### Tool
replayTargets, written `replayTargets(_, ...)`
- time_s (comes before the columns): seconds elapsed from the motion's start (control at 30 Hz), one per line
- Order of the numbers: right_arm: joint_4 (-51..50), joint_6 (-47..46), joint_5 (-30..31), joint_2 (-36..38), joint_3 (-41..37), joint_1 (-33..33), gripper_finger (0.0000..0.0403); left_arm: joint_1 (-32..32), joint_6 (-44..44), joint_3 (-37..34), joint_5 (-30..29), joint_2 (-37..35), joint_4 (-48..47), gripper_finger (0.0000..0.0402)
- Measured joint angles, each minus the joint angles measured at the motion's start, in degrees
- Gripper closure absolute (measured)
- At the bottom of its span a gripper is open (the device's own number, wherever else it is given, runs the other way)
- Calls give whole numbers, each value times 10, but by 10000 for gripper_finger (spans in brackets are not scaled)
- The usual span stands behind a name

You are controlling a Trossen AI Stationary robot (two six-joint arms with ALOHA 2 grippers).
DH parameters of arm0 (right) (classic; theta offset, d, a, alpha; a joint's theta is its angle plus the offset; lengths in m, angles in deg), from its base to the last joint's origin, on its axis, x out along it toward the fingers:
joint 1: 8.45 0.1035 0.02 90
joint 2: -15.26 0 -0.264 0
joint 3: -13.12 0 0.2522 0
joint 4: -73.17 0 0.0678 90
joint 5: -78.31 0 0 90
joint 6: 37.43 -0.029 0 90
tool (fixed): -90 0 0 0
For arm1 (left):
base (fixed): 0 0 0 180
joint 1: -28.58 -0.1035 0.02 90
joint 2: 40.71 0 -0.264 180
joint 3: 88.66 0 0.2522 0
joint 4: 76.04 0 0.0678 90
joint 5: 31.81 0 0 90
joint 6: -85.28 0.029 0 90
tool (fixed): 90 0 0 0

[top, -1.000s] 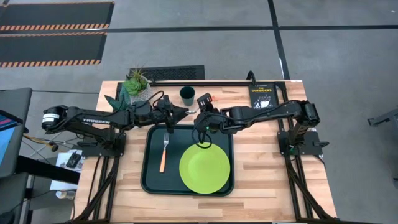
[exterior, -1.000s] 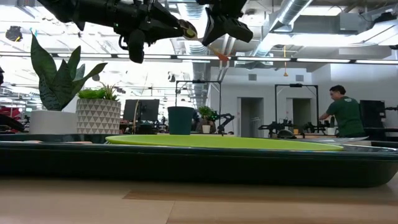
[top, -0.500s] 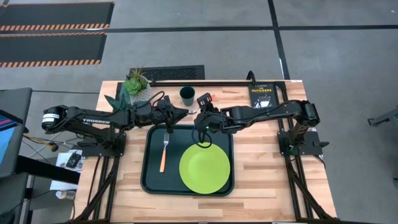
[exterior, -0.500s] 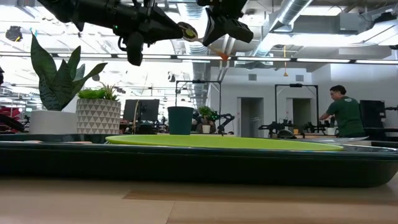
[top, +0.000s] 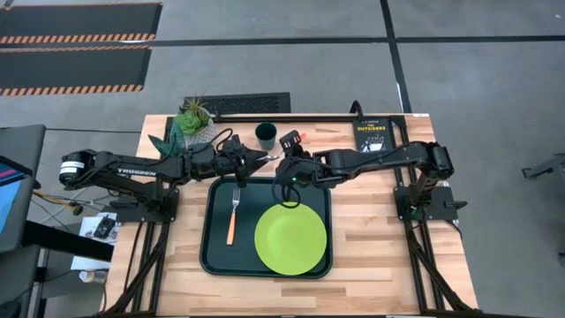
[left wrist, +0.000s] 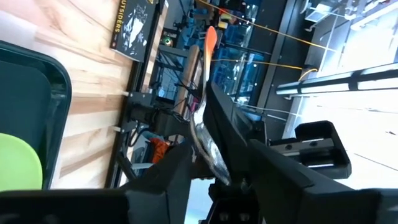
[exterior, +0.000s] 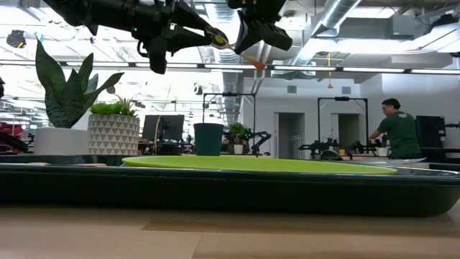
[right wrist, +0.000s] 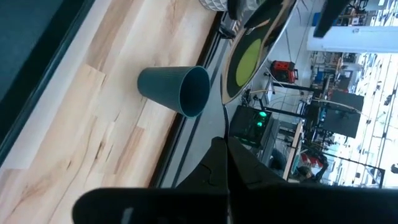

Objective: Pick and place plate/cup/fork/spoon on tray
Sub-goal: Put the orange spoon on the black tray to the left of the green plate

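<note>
High view: the dark green tray [top: 212, 256] lies at the table's middle, with the lime-green plate [top: 290, 238] lying in its right half and the fork [top: 233, 213] lying in its left half, tines toward the far edge. The dark green cup [top: 266, 135] stands upright on the bare wood beyond the tray's far rim, near the potted plant [top: 194, 118] and well apart from the black book [top: 371, 133] at the far right.

Both arms meet above the tray's far edge. The left gripper [top: 259, 160] and the right gripper [top: 284, 164] hang almost tip to tip, raised clear of the table in the low view. The spoon [left wrist: 204, 99] runs between them: in the left wrist view its silver bowl sits between the left fingers, which are partly open, and its orange handle points away. The right gripper's hold on the handle appears closed, though its fingertips are poorly seen.
</note>
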Motion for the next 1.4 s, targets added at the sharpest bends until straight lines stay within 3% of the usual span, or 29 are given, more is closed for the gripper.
replayTargets(0.67,26,31,-2,0,0,-7,400,0,-16,0,-10,3,-2,246)
replayTargets(1.4,29,30,-15,0,1,-6,400,0,-9,0,-9,3,-3,377)
